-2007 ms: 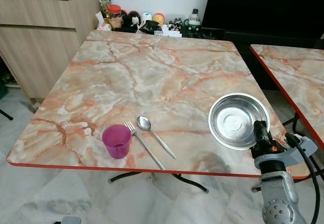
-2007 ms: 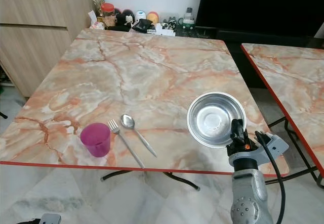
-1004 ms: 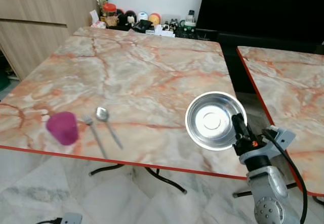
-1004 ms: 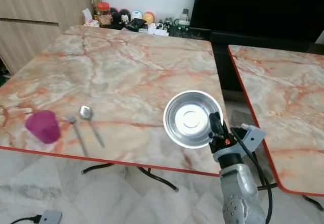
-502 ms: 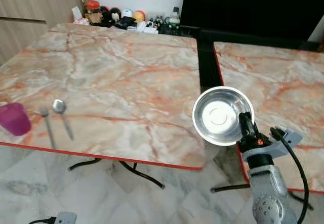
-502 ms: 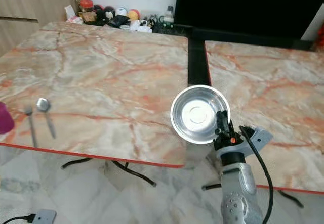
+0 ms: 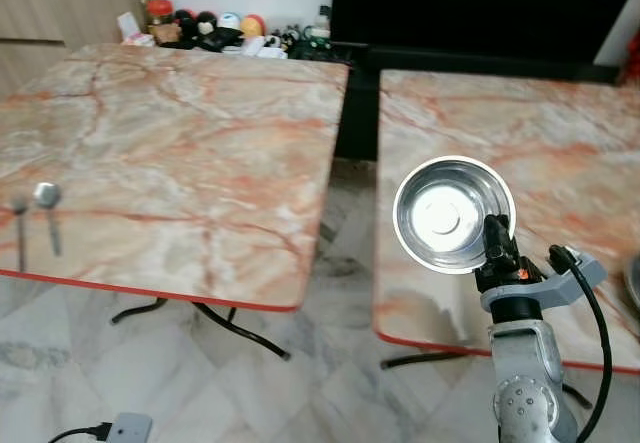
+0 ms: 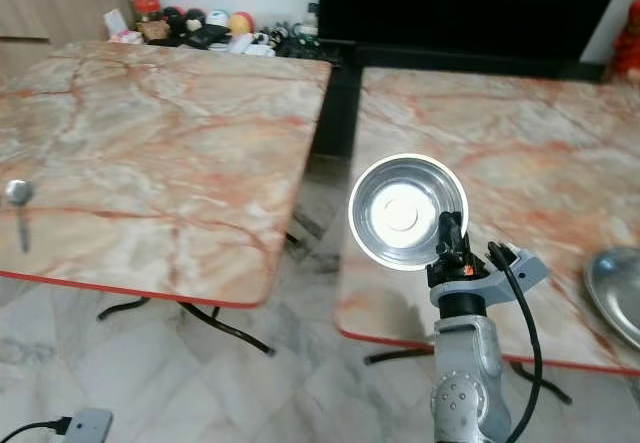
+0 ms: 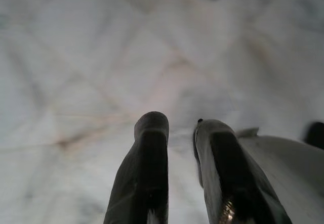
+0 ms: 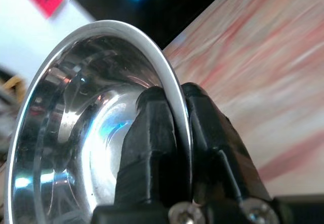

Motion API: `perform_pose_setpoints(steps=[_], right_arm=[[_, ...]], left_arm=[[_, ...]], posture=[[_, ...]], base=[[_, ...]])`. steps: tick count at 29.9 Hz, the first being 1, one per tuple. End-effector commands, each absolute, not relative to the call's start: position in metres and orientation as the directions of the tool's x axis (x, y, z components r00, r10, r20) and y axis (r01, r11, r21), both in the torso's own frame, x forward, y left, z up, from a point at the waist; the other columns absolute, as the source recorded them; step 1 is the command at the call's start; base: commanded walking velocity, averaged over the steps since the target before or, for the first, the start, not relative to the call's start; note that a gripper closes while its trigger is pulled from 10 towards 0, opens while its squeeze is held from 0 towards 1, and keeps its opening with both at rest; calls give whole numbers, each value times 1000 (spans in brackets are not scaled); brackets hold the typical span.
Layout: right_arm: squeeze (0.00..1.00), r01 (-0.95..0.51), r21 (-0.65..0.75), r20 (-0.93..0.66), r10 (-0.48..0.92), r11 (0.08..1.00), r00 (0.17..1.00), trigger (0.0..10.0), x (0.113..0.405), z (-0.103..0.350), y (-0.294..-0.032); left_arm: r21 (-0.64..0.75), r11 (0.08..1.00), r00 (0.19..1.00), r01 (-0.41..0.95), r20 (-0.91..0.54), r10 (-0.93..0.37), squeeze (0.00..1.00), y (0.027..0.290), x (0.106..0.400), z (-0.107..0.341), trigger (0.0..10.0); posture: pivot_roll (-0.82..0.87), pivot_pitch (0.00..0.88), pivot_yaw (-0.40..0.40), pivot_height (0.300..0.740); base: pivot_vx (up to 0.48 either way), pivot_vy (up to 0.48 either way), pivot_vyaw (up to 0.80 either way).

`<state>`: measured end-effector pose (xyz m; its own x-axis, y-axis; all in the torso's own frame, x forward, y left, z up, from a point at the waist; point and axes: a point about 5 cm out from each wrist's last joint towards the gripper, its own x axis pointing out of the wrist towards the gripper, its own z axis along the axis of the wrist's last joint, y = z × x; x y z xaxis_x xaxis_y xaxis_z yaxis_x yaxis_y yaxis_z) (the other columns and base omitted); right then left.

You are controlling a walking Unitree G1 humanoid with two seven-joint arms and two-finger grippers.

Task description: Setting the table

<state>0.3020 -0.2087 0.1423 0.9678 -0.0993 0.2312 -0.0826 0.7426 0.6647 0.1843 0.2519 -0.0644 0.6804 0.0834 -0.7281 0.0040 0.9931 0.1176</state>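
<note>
Right gripper [image 7: 492, 231] fingers are clamped on the rim of the bowl [image 7: 452, 213], held aloft at 4 o'clock over the right table [image 7: 520, 133]. Carrying step; lowering is judged next. Left gripper [image 9: 179, 138], idle, is slightly parted, empty.

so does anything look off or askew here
Nothing is spilled or damaged. The steel bowl is tilted somewhat rather than level, pinched at its rim by the right gripper in front of the right-hand table.

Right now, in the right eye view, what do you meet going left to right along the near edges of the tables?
spoon → steel bowl pinched at its rim by the right gripper → silver plate at the picture's edge.
</note>
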Motion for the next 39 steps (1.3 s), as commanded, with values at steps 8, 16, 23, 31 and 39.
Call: perform_pose_setpoints(steps=[8,16,23,31,39], right_arm=[[0,-90,677,252,-115,730,961,10000,308,152,-207],[0,-90,669,266,-124,737,956,10000,310,155,-207],[0,-70,669,263,-147,740,953,10000,309,156,-211],[0,0,676,222,-203,737,954,10000,311,154,-216],[0,59,654,133,-191,754,973,10000,319,147,-209]], left_arm=[[129,992,661,1,-744,96,0,257,176,-67,10000],[128,992,664,4,-742,93,0,254,178,-67,10000],[128,992,668,-6,-738,99,0,253,180,-67,10000],[126,992,658,-9,-747,101,0,253,175,-69,10000],[127,992,655,-7,-749,100,0,253,175,-69,10000]], posture=[[75,101,-22,740],[70,95,-25,740],[64,109,-25,740],[64,116,-24,740],[68,118,-21,740]], base=[[0,-436,-106],[0,-408,-97],[0,-35,0],[0,0,0],[0,0,0]])
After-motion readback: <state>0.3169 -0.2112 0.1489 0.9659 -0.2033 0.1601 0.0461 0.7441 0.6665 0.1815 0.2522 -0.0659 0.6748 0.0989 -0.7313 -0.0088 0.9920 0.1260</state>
